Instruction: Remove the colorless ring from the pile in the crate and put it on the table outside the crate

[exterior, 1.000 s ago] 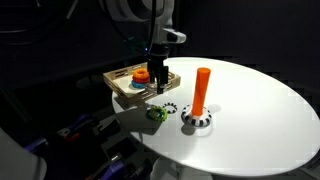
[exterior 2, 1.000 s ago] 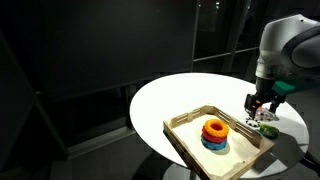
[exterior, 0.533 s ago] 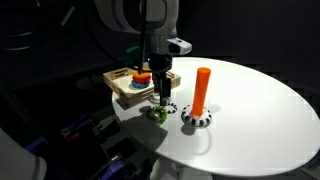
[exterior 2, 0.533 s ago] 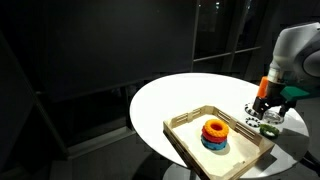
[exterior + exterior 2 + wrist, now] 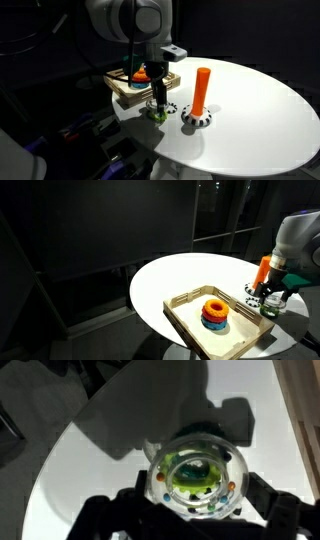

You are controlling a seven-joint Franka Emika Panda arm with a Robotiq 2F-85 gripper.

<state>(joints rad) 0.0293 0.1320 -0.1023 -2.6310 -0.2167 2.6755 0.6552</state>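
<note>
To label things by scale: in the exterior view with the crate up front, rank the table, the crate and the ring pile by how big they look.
1. the table, largest by far
2. the crate
3. the pile, smallest, sitting inside the crate

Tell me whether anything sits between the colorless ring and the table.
Yes. The green ring lies on the table directly under the colorless ring, showing through it in the wrist view.
</note>
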